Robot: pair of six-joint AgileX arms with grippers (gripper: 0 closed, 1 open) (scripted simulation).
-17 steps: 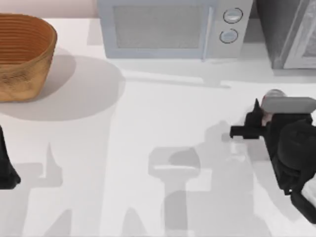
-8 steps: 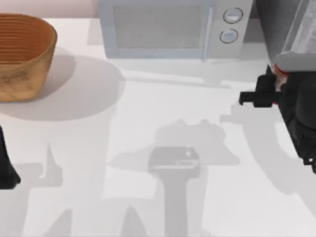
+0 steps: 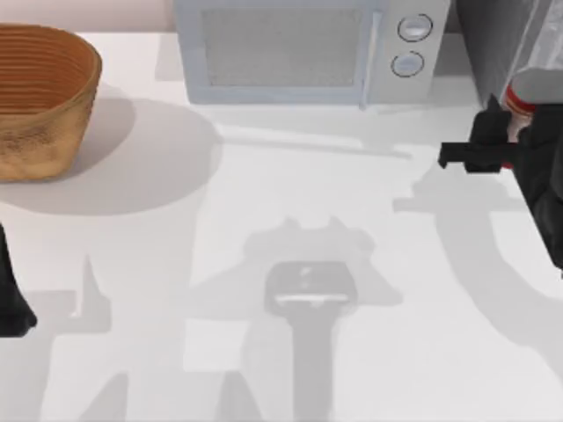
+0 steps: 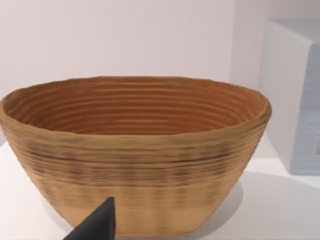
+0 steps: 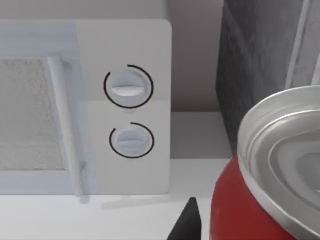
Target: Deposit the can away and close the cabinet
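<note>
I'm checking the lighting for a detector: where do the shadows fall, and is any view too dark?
Top view: the basket throws a soft round shadow toward the table's middle, arm shadows cross the near side, and the right gripper holds the can by the cabinet. Left wrist view: faint shade beside the basket. Right wrist view: the microwave shades the tabletop below it. No view is dark.

Basket (image 3: pixel 40 97) at table's (image 3: pixel 264 220) back left, microwave (image 3: pixel 299 48) right of it, cabinet (image 3: pixel 510 44) beyond.
</note>
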